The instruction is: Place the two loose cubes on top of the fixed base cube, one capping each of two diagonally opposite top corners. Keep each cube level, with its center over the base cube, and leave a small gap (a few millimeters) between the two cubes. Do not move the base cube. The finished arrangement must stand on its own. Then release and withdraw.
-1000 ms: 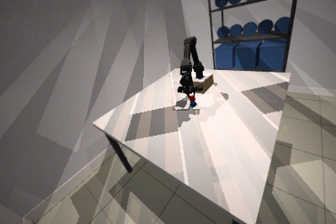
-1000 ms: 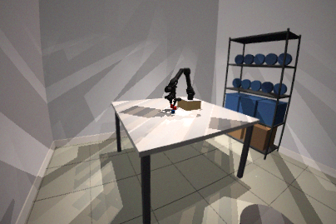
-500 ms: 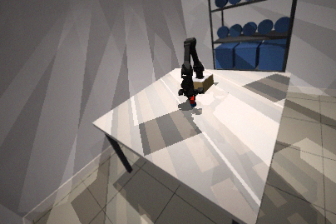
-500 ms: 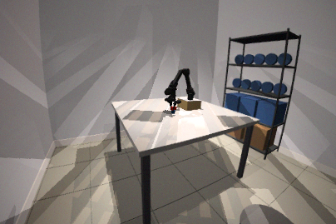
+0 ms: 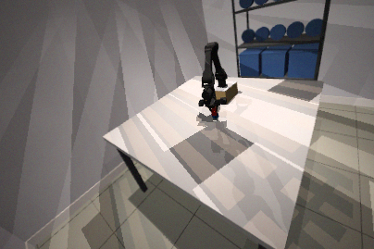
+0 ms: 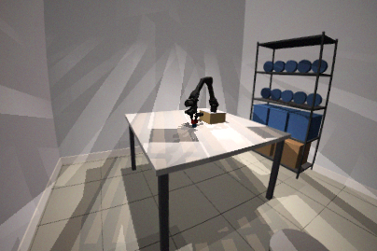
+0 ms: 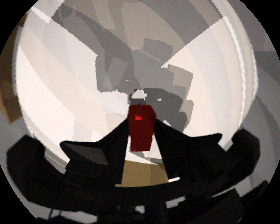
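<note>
My gripper (image 5: 214,107) (image 6: 194,119) (image 7: 140,120) points down at the table and is shut on a red cube. The red cube (image 5: 214,112) (image 7: 140,134) shows between the fingertips. The blue base cube (image 5: 215,118) (image 6: 194,125) is on the table directly under the red. In the top and exterior views red and blue look touching or nearly so; any gap is too small to tell. The base is mostly hidden behind the red in the wrist view. A second loose cube cannot be told apart from the red patch.
A tan box (image 5: 229,92) (image 6: 214,117) stands on the table (image 5: 259,162) (image 6: 219,154) beside the arm, near its base. Patchy shadows cross the table top around the cubes. A shelf rack with blue containers stands beyond the table.
</note>
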Available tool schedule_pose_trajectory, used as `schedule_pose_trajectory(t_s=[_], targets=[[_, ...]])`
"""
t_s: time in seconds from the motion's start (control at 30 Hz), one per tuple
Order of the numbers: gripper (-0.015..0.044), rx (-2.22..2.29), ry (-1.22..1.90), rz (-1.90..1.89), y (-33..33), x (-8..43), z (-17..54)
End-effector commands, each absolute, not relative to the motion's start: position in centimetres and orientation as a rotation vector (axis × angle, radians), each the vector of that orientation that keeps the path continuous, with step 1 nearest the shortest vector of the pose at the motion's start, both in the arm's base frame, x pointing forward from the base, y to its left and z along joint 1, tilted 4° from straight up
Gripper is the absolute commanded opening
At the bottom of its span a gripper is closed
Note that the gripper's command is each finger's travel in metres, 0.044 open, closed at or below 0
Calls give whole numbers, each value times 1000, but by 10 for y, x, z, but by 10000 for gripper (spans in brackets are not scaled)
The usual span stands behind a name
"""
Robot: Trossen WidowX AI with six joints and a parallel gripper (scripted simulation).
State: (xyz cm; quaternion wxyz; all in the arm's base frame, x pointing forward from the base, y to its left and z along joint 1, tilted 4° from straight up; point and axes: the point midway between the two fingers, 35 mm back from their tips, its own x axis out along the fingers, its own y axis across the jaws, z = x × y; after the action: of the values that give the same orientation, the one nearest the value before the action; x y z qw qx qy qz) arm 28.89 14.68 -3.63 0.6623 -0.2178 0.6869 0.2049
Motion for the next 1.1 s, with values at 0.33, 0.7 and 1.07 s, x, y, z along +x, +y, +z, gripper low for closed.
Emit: schedule_pose_trajectory(t_s=[0.33, 0.7, 1.07], targets=[[205, -501, 1549, 464, 146, 289, -37], [205, -492, 1553, 463, 147, 289, -23], [205, -492, 1553, 463, 148, 290, -11]])
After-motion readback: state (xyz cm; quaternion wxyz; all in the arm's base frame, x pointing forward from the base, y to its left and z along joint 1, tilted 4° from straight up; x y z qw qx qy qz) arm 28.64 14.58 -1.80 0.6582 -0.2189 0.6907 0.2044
